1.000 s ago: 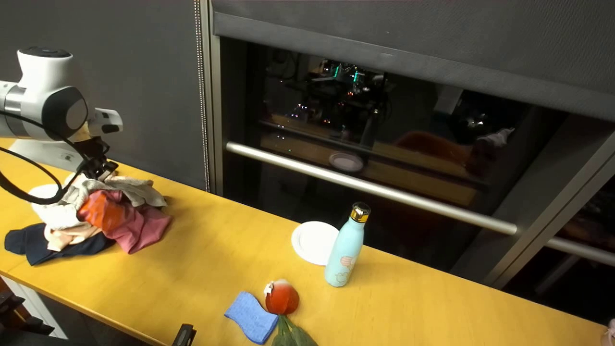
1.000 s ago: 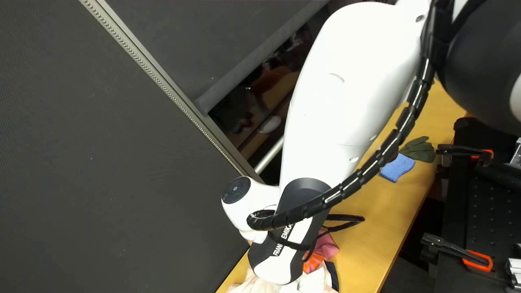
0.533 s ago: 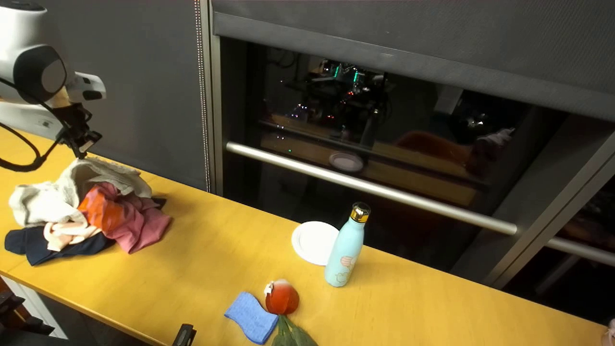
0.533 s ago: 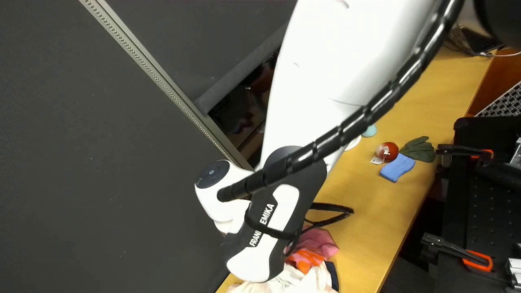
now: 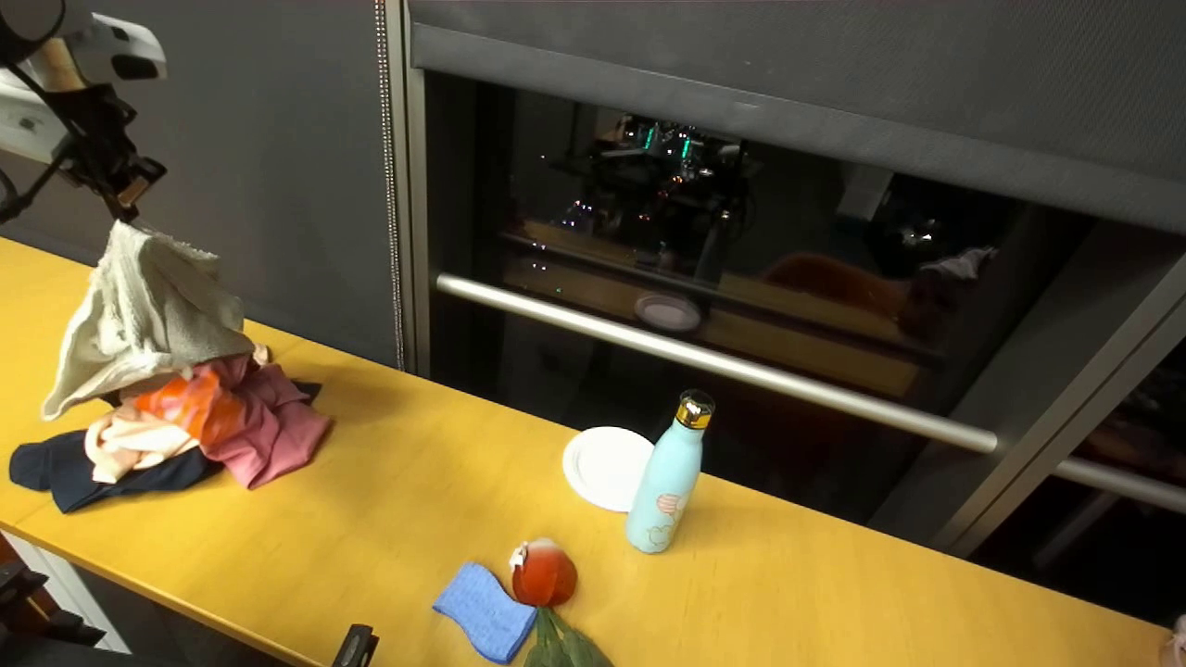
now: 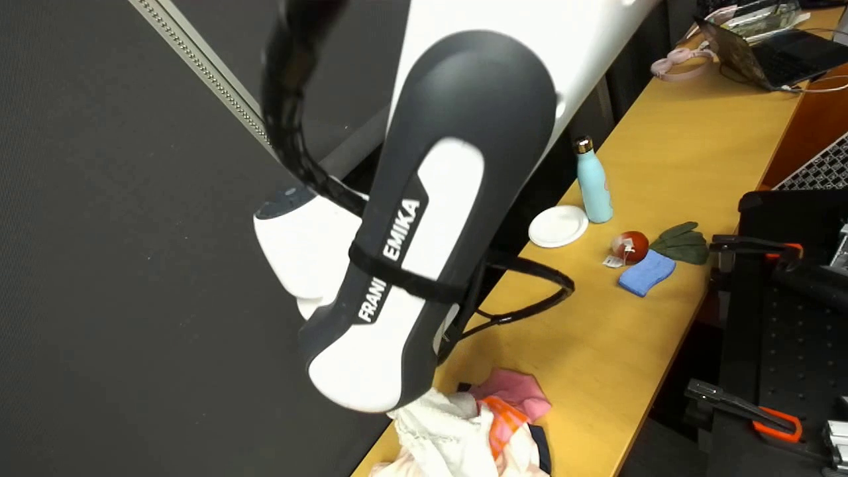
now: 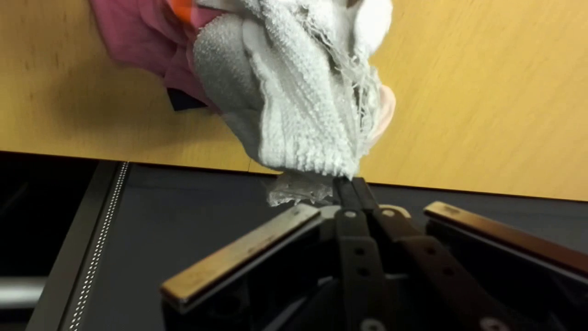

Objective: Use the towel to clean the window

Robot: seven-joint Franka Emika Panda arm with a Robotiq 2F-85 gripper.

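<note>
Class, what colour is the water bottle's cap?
Gold; the cap shows best in an exterior view.

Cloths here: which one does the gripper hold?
The grey-white towel, its top pinched in the gripper; the pink cloth, peach cloth and navy cloth lie lower, ungripped.

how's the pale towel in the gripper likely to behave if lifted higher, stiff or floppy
Probably floppy: the towel hangs in loose folds below the gripper. It may swing, being pinched only at its top. Its fuzzy surface suggests it won't be slippery.

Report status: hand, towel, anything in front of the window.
Hand shut on towel. Towel hangs over cloth pile, away from window. Bottle and plate near window, possibly in the way. Bar crosses it.
</note>
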